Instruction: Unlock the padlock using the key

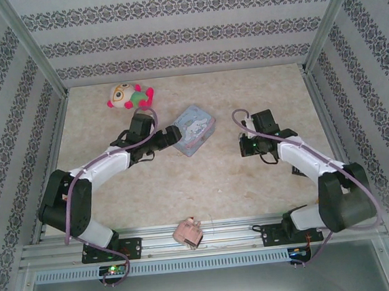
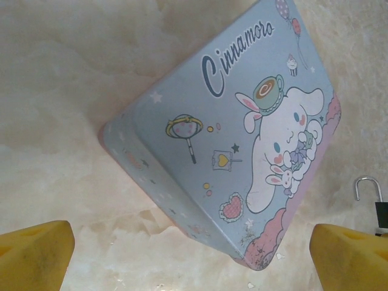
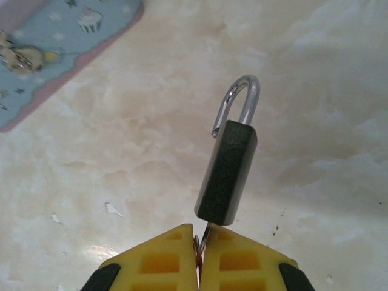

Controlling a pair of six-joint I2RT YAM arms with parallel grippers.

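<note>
Yellow fingers (image 3: 157, 260) of the right tool (image 3: 199, 242) fill the bottom of the right wrist view, pressed together on the thin key (image 3: 204, 232), of which just a sliver shows between them. The dark padlock (image 3: 228, 173) sits on that key at mid-frame, pointing up and away from the fingertips. I cannot tell whether it touches the bench (image 1: 218, 177). Its shackle (image 3: 239, 100) has one leg lifted out of the body, with a gap under the free end, so the lock looks sprung. By that reading the main work is done, and what is left is at most to confirm the opening and set things down. The left tool (image 2: 194, 260) is spread wide, its yellow tips at the lower corners of the left wrist view, gripping nothing. It hangs over the near corner of a pale blue cartoon tin (image 2: 242, 139), with the open shackle at the right edge of that frame. In the overhead view the tin lies just left of the right tool and seems the only thing near enough to hinder it. A soft toy (image 1: 130, 95) at upper left and a pink block (image 1: 188, 231) at the bottom are well apart.
</note>
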